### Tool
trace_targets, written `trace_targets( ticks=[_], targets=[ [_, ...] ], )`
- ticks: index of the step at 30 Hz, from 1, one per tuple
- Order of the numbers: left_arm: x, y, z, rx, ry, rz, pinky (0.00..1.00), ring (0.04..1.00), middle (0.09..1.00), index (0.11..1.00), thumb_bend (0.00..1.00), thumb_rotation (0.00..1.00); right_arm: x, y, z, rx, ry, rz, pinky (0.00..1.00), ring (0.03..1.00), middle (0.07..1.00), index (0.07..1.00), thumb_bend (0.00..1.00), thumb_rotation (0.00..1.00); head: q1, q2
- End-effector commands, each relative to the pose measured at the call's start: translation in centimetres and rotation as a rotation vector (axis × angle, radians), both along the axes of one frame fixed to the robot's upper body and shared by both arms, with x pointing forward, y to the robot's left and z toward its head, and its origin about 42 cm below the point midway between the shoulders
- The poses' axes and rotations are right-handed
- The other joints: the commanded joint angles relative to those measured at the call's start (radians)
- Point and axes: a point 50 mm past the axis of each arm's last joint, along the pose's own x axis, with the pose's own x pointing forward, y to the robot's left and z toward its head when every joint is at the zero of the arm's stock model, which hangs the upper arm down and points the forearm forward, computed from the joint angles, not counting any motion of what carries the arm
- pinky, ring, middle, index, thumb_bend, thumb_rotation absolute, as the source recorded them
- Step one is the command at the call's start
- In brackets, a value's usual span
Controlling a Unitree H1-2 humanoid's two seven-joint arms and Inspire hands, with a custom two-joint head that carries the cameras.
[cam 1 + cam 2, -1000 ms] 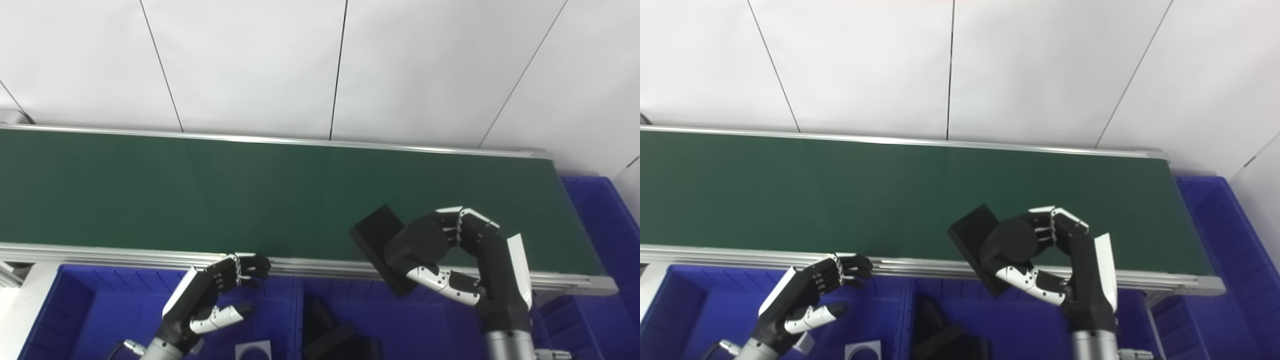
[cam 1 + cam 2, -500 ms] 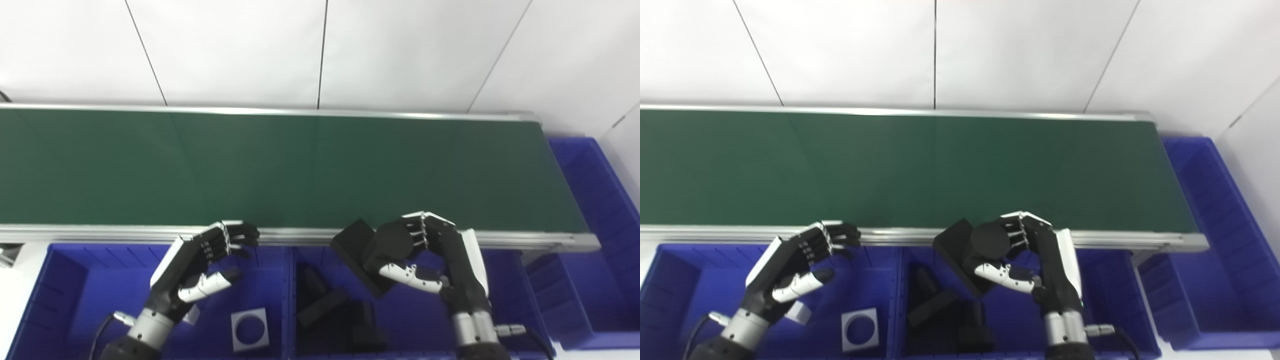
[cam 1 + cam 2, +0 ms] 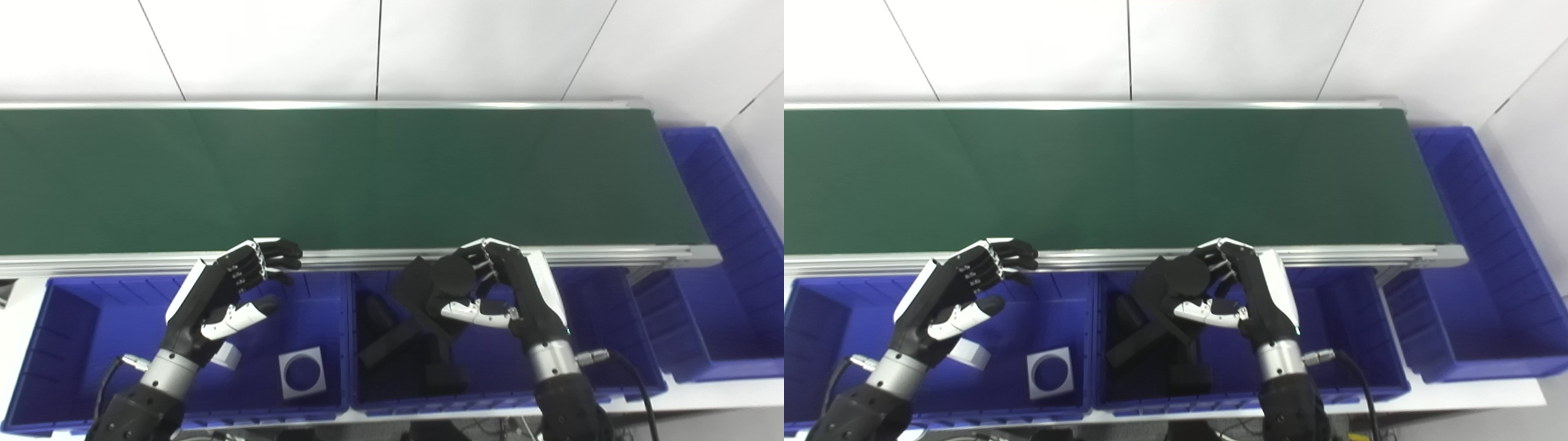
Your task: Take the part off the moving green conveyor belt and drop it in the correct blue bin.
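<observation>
My right hand is shut on a black block-shaped part and holds it tilted over the middle blue bin, just in front of the conveyor's near rail. The same part shows in the right eye view. Several black parts lie in that bin under it. The green conveyor belt carries nothing. My left hand is open and empty over the left blue bin.
The left bin holds a white square part with a round hole and a small white piece. A third blue bin stands at the belt's right end. A white wall rises behind the belt.
The camera has tilted down, so more of the bins shows. My right hand has carried the black part back off the belt and lowered it over the middle bin. My left hand has stayed open.
</observation>
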Motion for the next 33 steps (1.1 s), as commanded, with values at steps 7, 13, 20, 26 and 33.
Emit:
trace_targets(
  ticks=[7,13,20,26,33],
  targets=[
    [0.5,0.5,1.9,-0.012,-0.047,-0.005,0.56,0.672,0.705,0.691,0.82,0.54,0.7,0.3,0.1,-0.119,-0.026,0.037,0.32,0.426,0.509,0.522,0.5,0.0,-0.007,0.02],
    [0.7,0.6,2.2,-0.003,-0.053,-0.011,0.57,0.672,0.705,0.692,0.82,0.55,1.2,0.3,-0.7,-0.166,-0.021,0.068,0.32,0.419,0.493,0.53,0.5,0.0,-0.016,0.034],
    [0.9,0.5,2.6,0.001,-0.05,-0.018,0.56,0.672,0.706,0.693,0.83,0.55,1.9,0.0,-1.4,-0.218,-0.01,0.091,0.33,0.428,0.499,0.535,0.5,0.0,-0.021,0.041],
    [1.2,0.4,2.6,-0.01,-0.053,-0.022,0.56,0.666,0.702,0.689,0.8,0.53,2.2,-0.2,-1.7,-0.274,-0.022,0.094,0.35,0.436,0.495,0.528,0.5,0.0,-0.019,0.035],
    [1.1,0.4,2.4,-0.004,-0.047,-0.025,0.56,0.671,0.704,0.689,0.82,0.54,2.5,-0.7,-2.0,-0.326,-0.034,0.075,0.35,0.433,0.492,0.53,0.5,0.0,-0.007,0.028]
  ],
)
